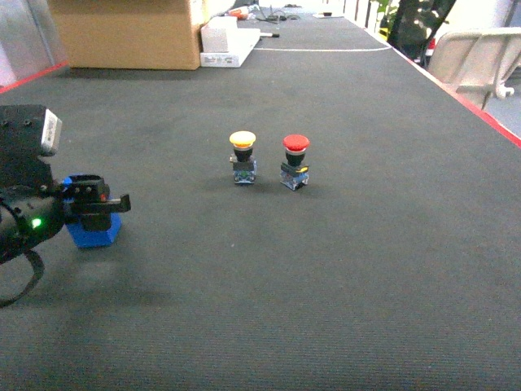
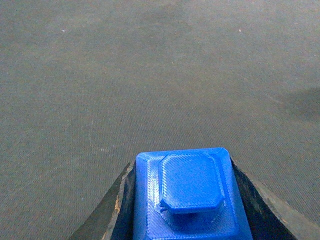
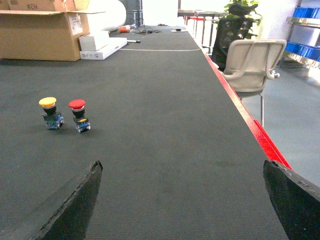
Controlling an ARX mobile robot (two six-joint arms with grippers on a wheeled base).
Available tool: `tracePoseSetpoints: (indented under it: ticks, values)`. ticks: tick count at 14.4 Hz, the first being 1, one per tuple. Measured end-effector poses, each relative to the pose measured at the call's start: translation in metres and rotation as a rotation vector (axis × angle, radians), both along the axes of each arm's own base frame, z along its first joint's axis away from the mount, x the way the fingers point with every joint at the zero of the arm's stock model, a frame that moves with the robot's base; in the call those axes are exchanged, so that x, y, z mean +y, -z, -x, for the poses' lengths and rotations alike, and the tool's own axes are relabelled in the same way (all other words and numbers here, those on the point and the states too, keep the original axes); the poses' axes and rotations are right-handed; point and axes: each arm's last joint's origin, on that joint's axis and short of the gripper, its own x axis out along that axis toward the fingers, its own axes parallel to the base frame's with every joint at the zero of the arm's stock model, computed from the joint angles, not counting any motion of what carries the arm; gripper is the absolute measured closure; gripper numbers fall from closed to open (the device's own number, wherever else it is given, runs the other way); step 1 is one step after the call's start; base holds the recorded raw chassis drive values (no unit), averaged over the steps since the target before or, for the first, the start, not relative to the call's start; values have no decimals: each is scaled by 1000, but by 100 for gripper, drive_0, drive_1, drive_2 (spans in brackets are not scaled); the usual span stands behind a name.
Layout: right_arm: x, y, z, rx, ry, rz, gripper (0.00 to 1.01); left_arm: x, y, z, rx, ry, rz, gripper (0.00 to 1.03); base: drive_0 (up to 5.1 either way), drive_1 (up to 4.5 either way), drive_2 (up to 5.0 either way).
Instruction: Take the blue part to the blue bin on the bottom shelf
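The long dark mat [image 1: 342, 269] stretches away with plenty of bare surface all round the yellow-capped push button [image 1: 242, 156], which makes a handy marker near the middle. Just beside it, on its right in the head view, stands the red-capped push button [image 1: 295, 160], both upright and apart from each other. Well to the right of the yellow button a red edge strip [image 3: 250, 125] marks the border of the mat, and beyond that strip stands a pale office chair [image 3: 252, 62] on the grey floor. Nothing lies on the mat between the buttons and that strip.

To the left of the yellow button and nearer the robot, the blue part [image 1: 94, 230] sits low at the mat, with the left gripper [image 1: 96, 204] down over it. The left wrist view shows the blue part [image 2: 190, 192] filling the space between the two dark fingers [image 2: 112, 215], which stand close against its sides, so the claw looks clamped on it, though whether it is lifted clear of the mat I cannot tell.

The right gripper [image 3: 182, 200] hangs with its fingers spread wide apart and nothing between them.

Far beyond the yellow button, at the back left, a brown cardboard box [image 1: 130, 32] rests on the mat with white flat boxes [image 1: 232, 45] beside it. Its label is too small to read. What is inside stays hidden. Blue bins [image 3: 305, 12] show on a rack at the far right of the right wrist view.
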Motion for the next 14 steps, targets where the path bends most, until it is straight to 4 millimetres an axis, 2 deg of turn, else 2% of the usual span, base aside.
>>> tracePoseSetpoints:
  ticks: [3, 5, 7, 8, 9, 11, 13, 14]
  values:
    - [0, 0, 0, 0, 0, 0, 3, -1, -6, 19, -19, 15, 0, 58, 0, 0, 0]
    - [0, 0, 0, 0, 0, 0, 3, -1, -28, 50, -82, 24, 2, 58, 0, 0, 0]
    - [0, 0, 0, 0, 0, 0, 3, 3, -65, 103, -166, 28, -3, 58, 0, 0, 0]
    - [0, 0, 0, 0, 0, 0, 3, 3, -76, 125, -177, 34, -14, 58, 0, 0, 0]
    - [0, 0, 0, 0, 0, 0, 3, 1, -87, 141, -198, 40, -26, 58, 0, 0, 0]
    - [0, 0, 0, 0, 0, 0, 3, -5, -127, 176, -333, 48, -24, 59, 0, 0, 0]
    - [0, 0, 0, 0, 0, 0, 3, -4, -149, 214, -416, 23, -6, 59, 0, 0, 0]
    - [0, 0, 0, 0, 0, 0, 3, 1, -152, 231, -439, -13, 2, 59, 0, 0, 0]
